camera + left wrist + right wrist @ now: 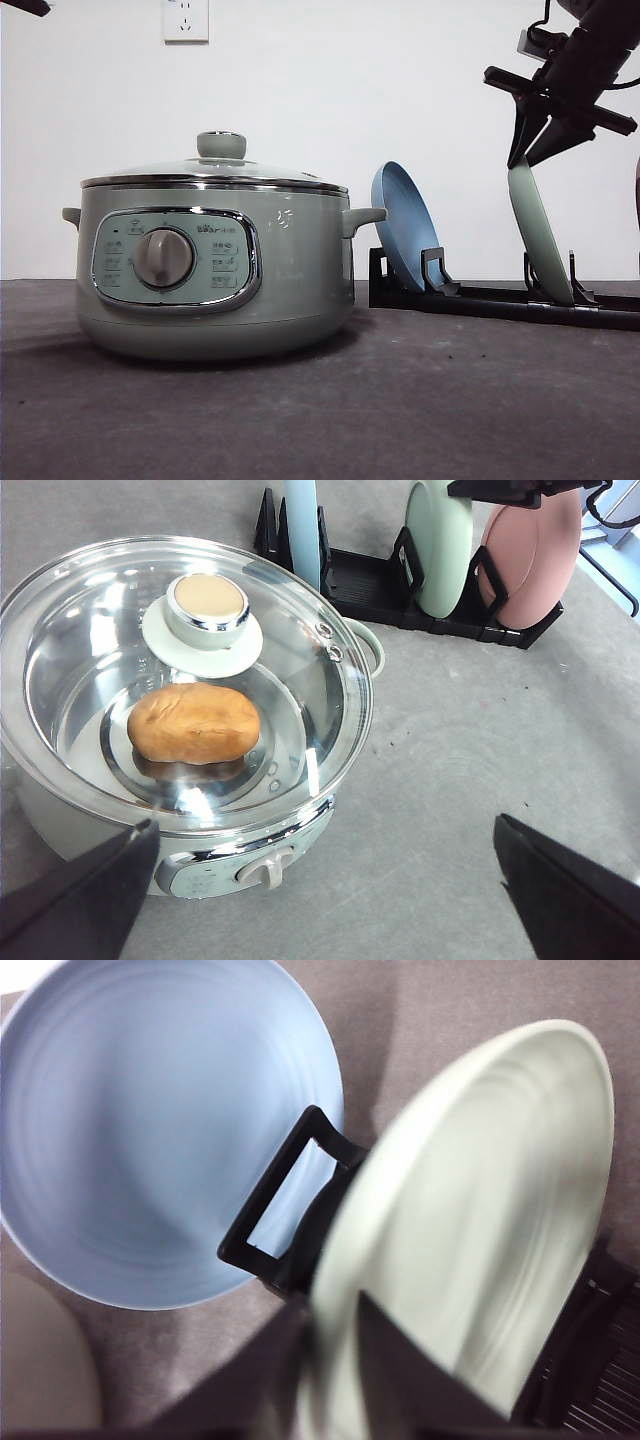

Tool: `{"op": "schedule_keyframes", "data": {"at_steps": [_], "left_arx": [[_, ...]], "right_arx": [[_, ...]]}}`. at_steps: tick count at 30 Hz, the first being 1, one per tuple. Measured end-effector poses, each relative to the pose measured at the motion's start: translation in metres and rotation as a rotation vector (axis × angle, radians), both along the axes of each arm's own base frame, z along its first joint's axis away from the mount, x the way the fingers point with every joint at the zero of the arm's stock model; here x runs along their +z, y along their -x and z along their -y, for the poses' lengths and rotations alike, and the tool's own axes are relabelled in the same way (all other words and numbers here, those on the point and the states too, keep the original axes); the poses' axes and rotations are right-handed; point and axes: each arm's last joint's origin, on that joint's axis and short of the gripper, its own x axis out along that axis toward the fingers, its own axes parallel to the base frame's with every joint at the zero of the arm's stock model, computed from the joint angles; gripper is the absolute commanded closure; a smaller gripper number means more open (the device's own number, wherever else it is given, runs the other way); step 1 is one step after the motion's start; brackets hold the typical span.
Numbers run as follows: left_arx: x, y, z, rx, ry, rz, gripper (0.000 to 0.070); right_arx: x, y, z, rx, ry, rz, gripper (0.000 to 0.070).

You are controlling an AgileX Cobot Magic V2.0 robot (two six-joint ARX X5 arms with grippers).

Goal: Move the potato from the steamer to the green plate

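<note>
Potato [194,723] inside steamer [212,262], glass lid [185,670] on. Right gripper [534,146] pinching top rim of green plate [540,236], upright in rack [500,296] near table's back right edge. Lift straight up, clear slot. Left gripper [330,890] spread.

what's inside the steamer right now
Through the glass lid of the steamer, one potato lies on the pale inner floor. The front view shows none of the inside.
</note>
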Motion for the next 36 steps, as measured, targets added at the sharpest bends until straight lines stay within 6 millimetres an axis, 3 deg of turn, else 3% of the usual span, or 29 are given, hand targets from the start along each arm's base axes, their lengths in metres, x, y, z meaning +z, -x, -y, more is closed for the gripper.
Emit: {"op": "schedule_keyframes", "data": {"at_steps": [10,15,21,24,31,36], "left_arx": [[-0.003,0.002,-0.001,-0.001,-0.016,-0.039,0.0],[-0.004,0.002,-0.001,-0.003,-0.022,-0.044,0.0],[-0.004,0.002,-0.001,-0.009,-0.028,-0.037,0.0],[-0.004,0.002,-0.001,-0.01,-0.03,-0.035,0.0],[-0.004,0.002,-0.001,-0.01,-0.03,-0.035,0.0],[-0.004,0.002,-0.001,-0.01,-0.03,-0.035,0.0]], "right_arx": [[0.002,0.0,0.001,0.03,-0.088,-0.007,0.0694],[0.029,0.011,0.001,0.043,-0.119,0.06,0.0693],[0.091,0.055,0.001,0.107,-0.163,0.233,0.0693],[0.112,0.08,-0.001,0.134,-0.167,0.276,0.0693],[0.144,0.14,-0.019,0.252,-0.124,0.338,0.0693],[0.153,0.178,-0.04,0.371,-0.076,0.336,0.0693]]}}
